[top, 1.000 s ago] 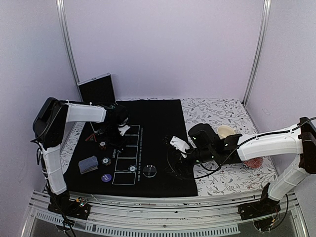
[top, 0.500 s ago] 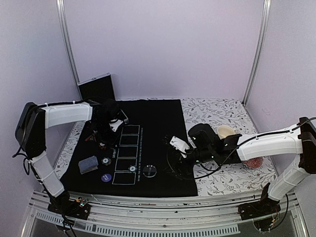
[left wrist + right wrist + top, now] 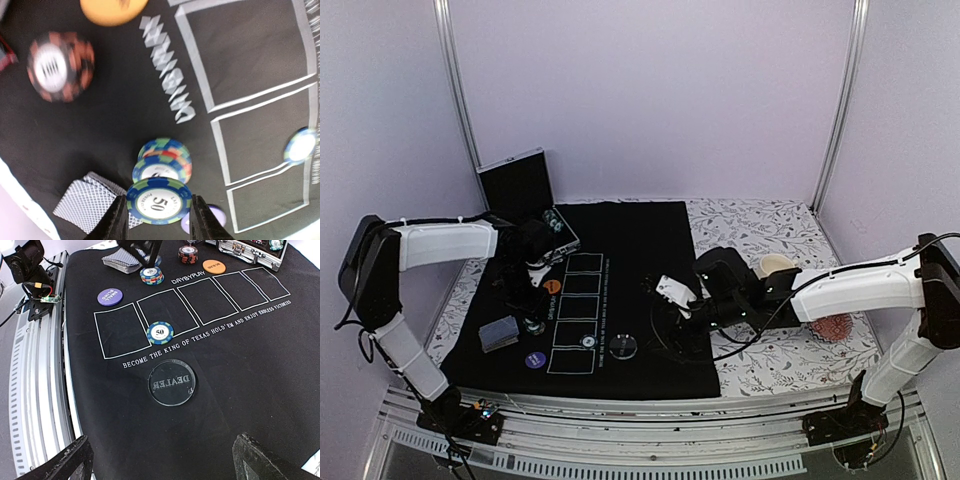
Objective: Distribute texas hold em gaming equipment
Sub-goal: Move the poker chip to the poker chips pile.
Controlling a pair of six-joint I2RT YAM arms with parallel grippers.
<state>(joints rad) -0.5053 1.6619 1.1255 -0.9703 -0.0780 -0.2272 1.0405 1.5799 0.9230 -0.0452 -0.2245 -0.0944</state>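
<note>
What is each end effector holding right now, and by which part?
The left end effector pinches a blue-green 50 chip by opposite sides of its rim, close over a chip stack. The right end effector is open, holding nothing.

table (image 3: 790, 362) | on it: black mat (image 3: 640, 240), cream cup (image 3: 777, 266), reddish dish (image 3: 832, 329)

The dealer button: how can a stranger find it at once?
On the black mat, find the row of five white outlined boxes. Just past the white slogan beside them lies the dealer button. Unlike the striped chip and purple disc nearby, it is see-through and marked DEALER.
</note>
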